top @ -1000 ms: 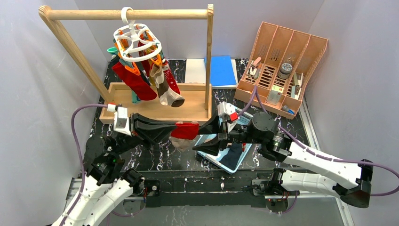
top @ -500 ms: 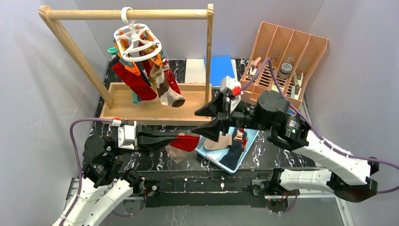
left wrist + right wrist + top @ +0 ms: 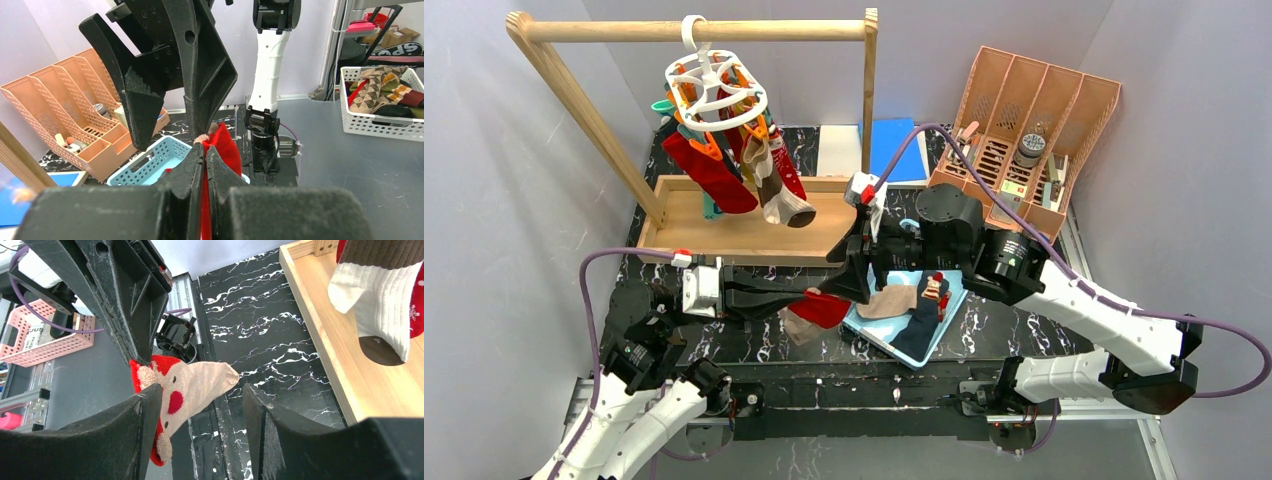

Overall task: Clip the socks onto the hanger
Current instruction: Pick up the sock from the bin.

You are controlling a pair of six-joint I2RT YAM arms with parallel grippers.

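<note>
The right claw (image 3: 854, 268) has swung back down, spread wide either side of the red-and-beige fabric sock (image 3: 192, 382) that the left claw (image 3: 205, 150) keeps pinched. It looks like a regrip. The white plastic ring hanger (image 3: 716, 88) hangs well beyond both. Beneath the right claw, the pale-blue perforated tray (image 3: 160, 155) holds 2 more socks (image 3: 919, 330).

right hand (image 3: 852, 268): wooden tray (image 3: 744, 232) just beyond | blue basket (image 3: 879, 340) beneath | left hand (image 3: 796, 296) with red sock (image 3: 826, 307) ahead
</note>
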